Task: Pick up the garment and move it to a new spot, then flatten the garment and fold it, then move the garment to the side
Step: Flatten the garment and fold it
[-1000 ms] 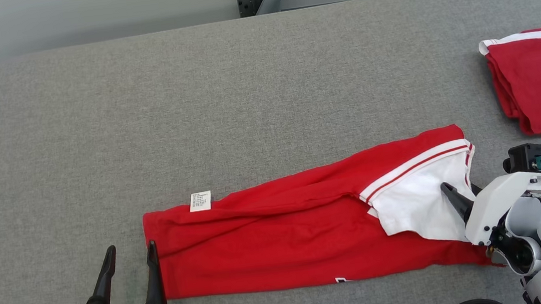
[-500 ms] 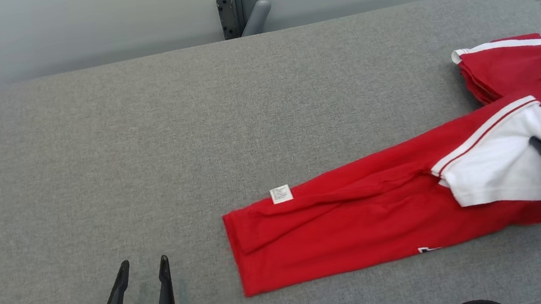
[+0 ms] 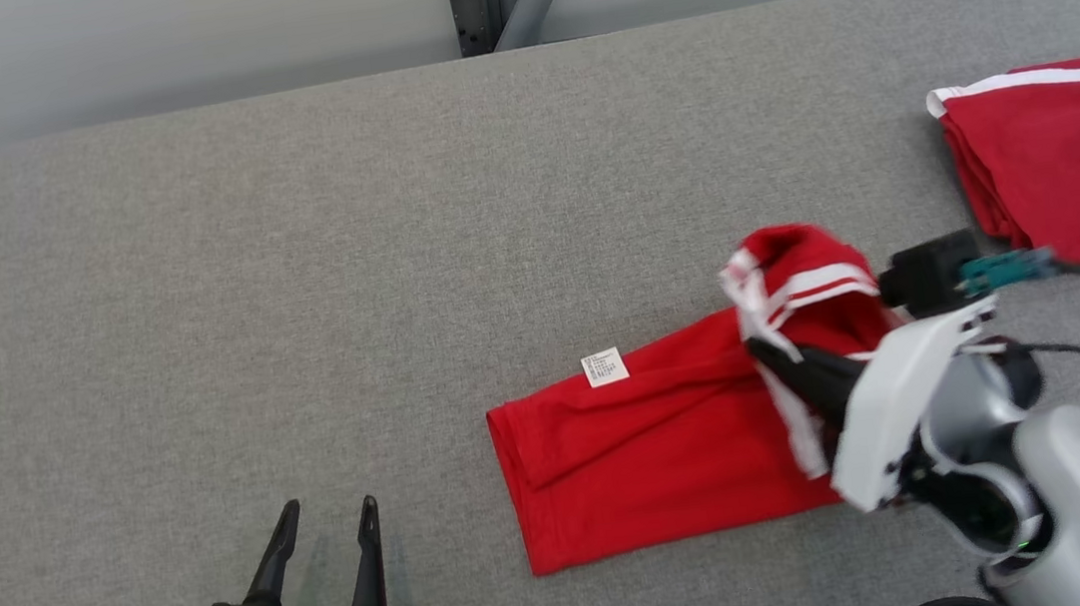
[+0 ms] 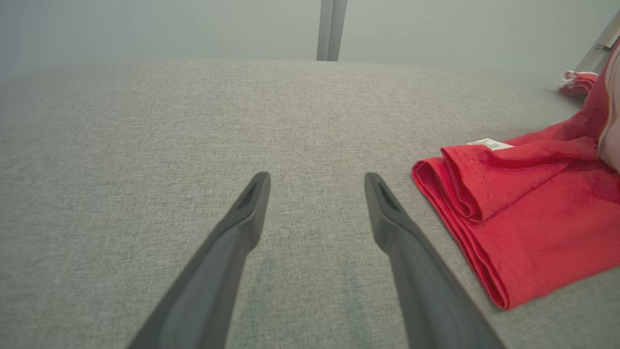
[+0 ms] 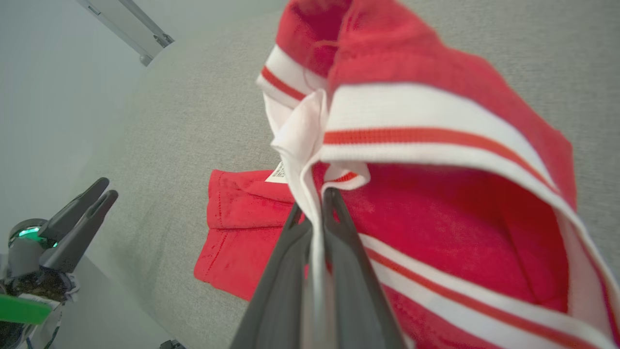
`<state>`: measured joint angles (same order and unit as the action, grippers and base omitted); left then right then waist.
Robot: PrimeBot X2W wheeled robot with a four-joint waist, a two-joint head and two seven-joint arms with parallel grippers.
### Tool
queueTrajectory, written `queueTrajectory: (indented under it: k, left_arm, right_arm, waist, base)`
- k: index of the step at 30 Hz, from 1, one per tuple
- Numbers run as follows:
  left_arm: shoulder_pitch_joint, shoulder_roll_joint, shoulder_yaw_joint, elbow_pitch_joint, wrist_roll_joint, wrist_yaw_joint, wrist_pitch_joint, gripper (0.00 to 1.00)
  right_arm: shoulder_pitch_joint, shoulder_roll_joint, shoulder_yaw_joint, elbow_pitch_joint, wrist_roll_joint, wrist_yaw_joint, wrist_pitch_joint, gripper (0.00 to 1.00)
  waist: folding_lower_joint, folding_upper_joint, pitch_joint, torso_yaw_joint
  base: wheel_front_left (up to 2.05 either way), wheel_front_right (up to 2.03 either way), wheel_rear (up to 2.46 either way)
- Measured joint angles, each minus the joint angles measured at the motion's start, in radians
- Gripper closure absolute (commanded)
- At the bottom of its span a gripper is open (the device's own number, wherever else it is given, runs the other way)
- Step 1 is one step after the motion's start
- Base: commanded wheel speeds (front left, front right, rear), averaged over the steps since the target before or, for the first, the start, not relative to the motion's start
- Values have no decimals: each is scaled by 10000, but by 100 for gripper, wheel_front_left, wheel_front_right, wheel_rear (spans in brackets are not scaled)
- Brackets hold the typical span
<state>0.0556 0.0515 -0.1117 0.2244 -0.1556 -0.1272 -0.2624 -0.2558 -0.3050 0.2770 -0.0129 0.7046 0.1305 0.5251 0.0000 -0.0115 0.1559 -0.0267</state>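
On the grey surface [image 3: 196, 279] lie two garments [image 3: 655, 441] [image 3: 1057, 158]; right tool [image 3: 768, 354] clamps nearer garment [image 5: 460, 208], left tool [image 3: 331, 506] gapes

Garment [image 3: 656, 451]: soft matt knit cloth, ribbed trim. Table surface [image 3: 296, 268]: coarse grey woven fabric. Fingers [image 4: 242, 232]: matt dark plastic.
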Motion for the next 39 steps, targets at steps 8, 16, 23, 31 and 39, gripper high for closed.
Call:
queueTrajectory:
  k: [8,16,23,31,39]
  left_arm:
    - [-426,-10,-476,132,67,-6,0,0]
    - [-660,-10,-439,382,155,-17,0,0]
    - [-533,-12,-303,593,157,-17,0,0]
    - [198,79,268,619,153,-19,0,0]
    - [1059,58,779,295,42,-19,0,0]
  right_arm:
    - [-764,1969,2201,1935,-1342,0,-589,100]
    - [-1617,2401,3028,3590,-1536,0,-1220,100]
    - [-1813,2535,3638,3939,-1321,0,-1783,0]
    - [-1184,2522,3365,2061,-593,0,-2510,0]
    - [465,1032,453,-27,-1615,0,-4546,0]
  waist:
    - [0,0,395,364]
    - [0,0,606,866]
    - [0,0,487,820]
    - [0,0,-21,472]
    - [0,0,-789,123]
  base:
    - [0,0,0]
    - [0,0,0]
    - [0,0,0]
    - [0,0,0]
    - [0,0,0]
